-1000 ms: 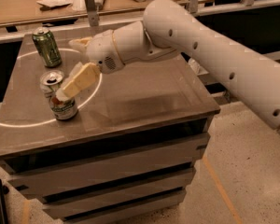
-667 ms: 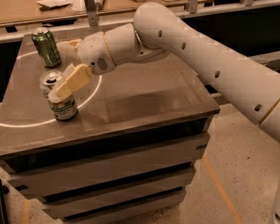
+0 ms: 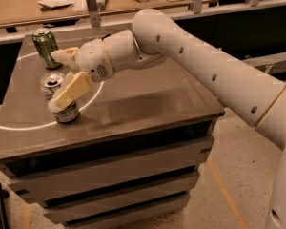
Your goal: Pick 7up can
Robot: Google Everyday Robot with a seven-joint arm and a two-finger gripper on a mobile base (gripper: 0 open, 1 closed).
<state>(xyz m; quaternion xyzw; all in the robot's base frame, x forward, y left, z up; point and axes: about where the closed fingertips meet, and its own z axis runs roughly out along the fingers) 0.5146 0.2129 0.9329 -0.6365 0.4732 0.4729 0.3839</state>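
Observation:
The 7up can (image 3: 66,114), pale with a green band at its base, stands upright near the table's front left. My gripper (image 3: 54,79) is open, with its fingers pointing left. The lower finger (image 3: 72,89) lies across the 7up can's middle. The upper finger (image 3: 63,56) is farther back. The 7up can's silver top (image 3: 51,81) shows between the two fingers. I cannot tell whether a finger touches the can.
An all dark-green can (image 3: 45,46) stands at the table's back left corner. The grey metal table (image 3: 148,99) has drawers below. A long wooden bench (image 3: 24,6) with clutter runs behind. My white arm reaches in from the right.
My gripper has moved left and slightly down over the pale can, still open. The cans have not moved.

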